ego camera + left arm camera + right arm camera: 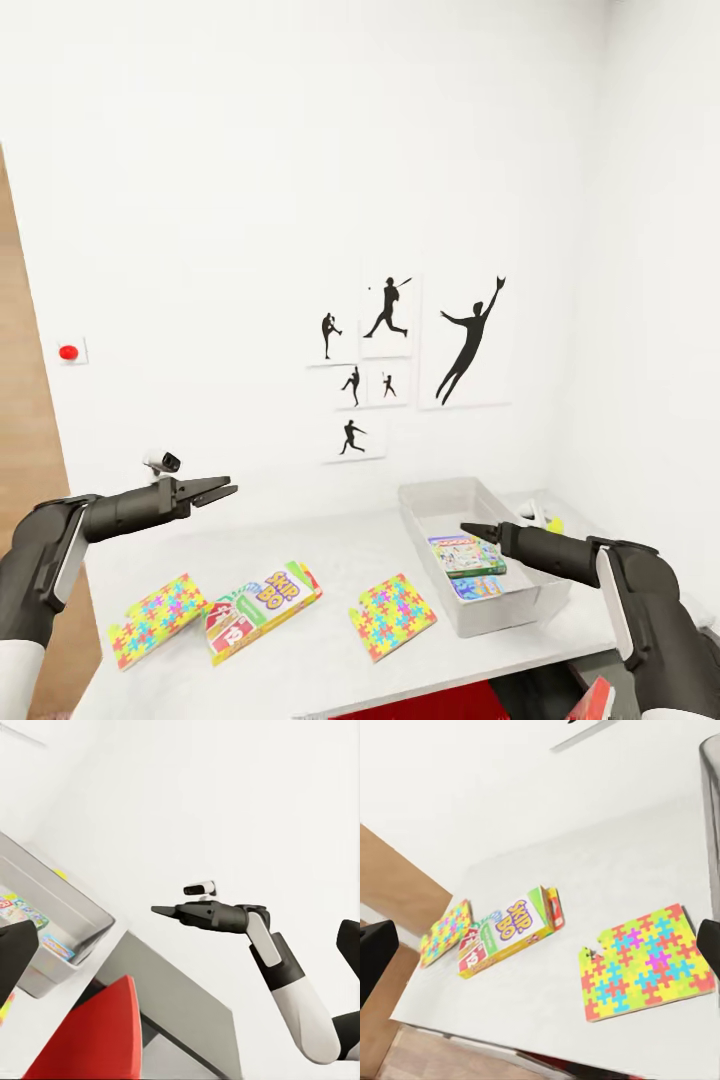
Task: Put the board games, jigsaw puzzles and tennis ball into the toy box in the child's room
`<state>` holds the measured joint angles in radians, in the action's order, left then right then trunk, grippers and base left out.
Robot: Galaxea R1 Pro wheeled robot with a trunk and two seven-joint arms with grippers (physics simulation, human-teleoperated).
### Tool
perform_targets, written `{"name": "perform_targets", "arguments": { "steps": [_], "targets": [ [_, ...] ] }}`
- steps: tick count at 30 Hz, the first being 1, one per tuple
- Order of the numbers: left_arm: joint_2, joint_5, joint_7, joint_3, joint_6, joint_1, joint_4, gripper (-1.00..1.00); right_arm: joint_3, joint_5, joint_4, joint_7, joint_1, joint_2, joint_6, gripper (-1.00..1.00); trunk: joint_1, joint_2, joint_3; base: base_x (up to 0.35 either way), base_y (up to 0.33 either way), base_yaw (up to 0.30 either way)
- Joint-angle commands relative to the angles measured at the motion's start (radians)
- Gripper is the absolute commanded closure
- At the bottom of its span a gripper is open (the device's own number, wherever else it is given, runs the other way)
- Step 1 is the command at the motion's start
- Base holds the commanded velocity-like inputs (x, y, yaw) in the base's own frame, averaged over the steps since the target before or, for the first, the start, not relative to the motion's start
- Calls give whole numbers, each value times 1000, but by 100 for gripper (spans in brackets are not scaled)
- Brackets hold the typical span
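The white table (pixel 300 660) carried everything. The grey toy box (pixel 480 520) stood on it and held two board games (pixel 466 555). Beside the toy box lay one jigsaw puzzle (pixel 393 617), further from it the Skip-Bo board game (pixel 262 605), and furthest the second jigsaw puzzle (pixel 158 620). The right end effector (pixel 468 529) hung over the toy box, open and empty. The left end effector (pixel 228 489) was above the table, well apart from the toy box, also open and empty.

Your two arms are matte dark grey with white panels; the slim black tapered left gripper (pixel 222 489) carries a small white camera (pixel 163 460) behind it.
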<state>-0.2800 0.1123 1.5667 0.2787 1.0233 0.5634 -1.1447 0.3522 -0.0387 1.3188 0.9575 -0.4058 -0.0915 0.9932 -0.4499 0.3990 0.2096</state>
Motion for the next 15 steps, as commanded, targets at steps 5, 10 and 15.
{"name": "perform_targets", "arguments": {
  "steps": [5,10,15],
  "targets": [
    [-1,0,4,0,11,0,0,-100,2,-4,0,6,-1,2,6,-100,0,1,-1,-185,223,1],
    [-1,-1,4,0,11,1,0,-100,1,-5,0,5,-1,2,5,-100,0,1,-2,-162,223,118],
    [-1,0,4,0,11,0,0,-100,1,-6,0,4,-1,3,5,-100,0,1,-6,-65,198,225]
  ]
}}
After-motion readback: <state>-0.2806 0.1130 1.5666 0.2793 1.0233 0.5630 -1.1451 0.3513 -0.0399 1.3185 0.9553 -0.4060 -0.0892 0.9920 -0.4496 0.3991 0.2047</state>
